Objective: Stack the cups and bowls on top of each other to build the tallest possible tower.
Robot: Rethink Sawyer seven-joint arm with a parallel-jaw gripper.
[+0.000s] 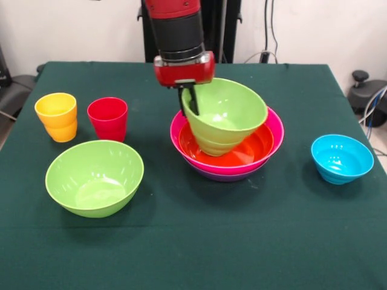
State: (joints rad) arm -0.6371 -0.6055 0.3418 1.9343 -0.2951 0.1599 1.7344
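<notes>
1. Front view: the claw (190, 100) hangs from the red and black arm (179, 36), its dark fingers pinching the picture-left rim of a lime green bowl (225, 115).
2. That bowl is tilted, its mouth tipped toward the camera, its base resting inside the orange bowl (257, 147).
3. The orange bowl nests in the pink bowl (275, 132), with a purple bowl (227, 176) lowest.
4. Picture-left of the claw stand the red cup (107, 118) and the yellow cup (57, 116), upright, just beside each other.
5. Nearer the camera sits another large lime green bowl (95, 177).
6. Far picture-right on the green worktop (242, 241) is the sky blue bowl (341, 158).
</notes>
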